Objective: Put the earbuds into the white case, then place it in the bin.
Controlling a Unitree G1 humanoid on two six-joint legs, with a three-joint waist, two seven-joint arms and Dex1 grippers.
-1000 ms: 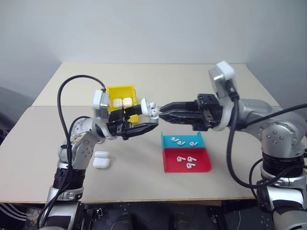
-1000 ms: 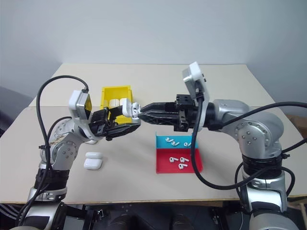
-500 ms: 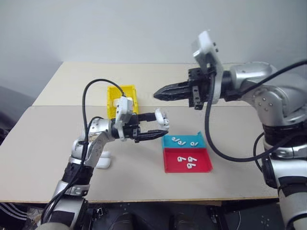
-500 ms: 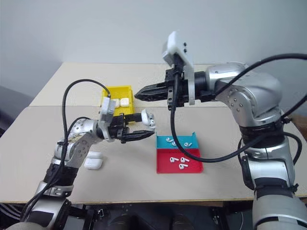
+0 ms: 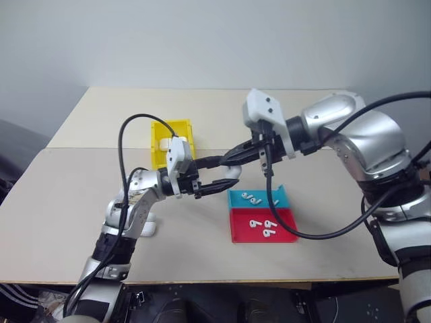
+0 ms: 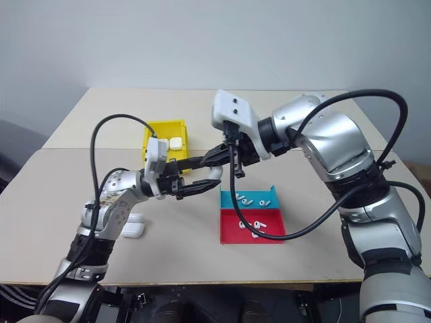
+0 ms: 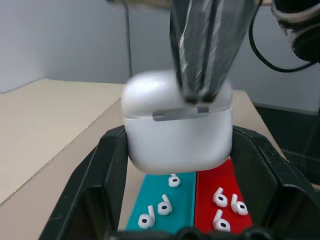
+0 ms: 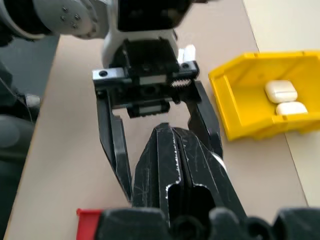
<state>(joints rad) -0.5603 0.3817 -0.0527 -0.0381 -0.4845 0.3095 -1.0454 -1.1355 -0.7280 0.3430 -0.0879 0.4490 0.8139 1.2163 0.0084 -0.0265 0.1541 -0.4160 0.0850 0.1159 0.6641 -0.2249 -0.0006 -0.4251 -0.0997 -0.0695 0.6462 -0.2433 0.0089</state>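
the left gripper (image 7: 177,165) is holding the white case (image 7: 177,125) up in the air above the table (image 5: 67,222). its two black fingers (image 7: 105,175) are standing wide apart, one pressing on each side of the case. the lid of the case is looking closed, with a thin line running across its front.

the right gripper (image 5: 225,160) is reaching in from 3 o'clock. its jaws are squeezed shut, with no gap between them, and nothing is showing between them. its tip is pressing on the top of the case, right on the lid.

the yellow bin (image 5: 170,138) is sitting on the table at about 10 o'clock from the held case, a little way off. two white cases (image 8: 285,97) are lying inside the bin, side by side.

the teal tray (image 5: 257,198) and the red tray (image 5: 262,225) are sitting touching each other at about 5 o'clock from the held case. little white earbuds (image 7: 162,207) are lying in both trays, a few in each.

more spare cases (image 6: 133,229) are lying on the table near the left arm, at about 8 o'clock from the held case.
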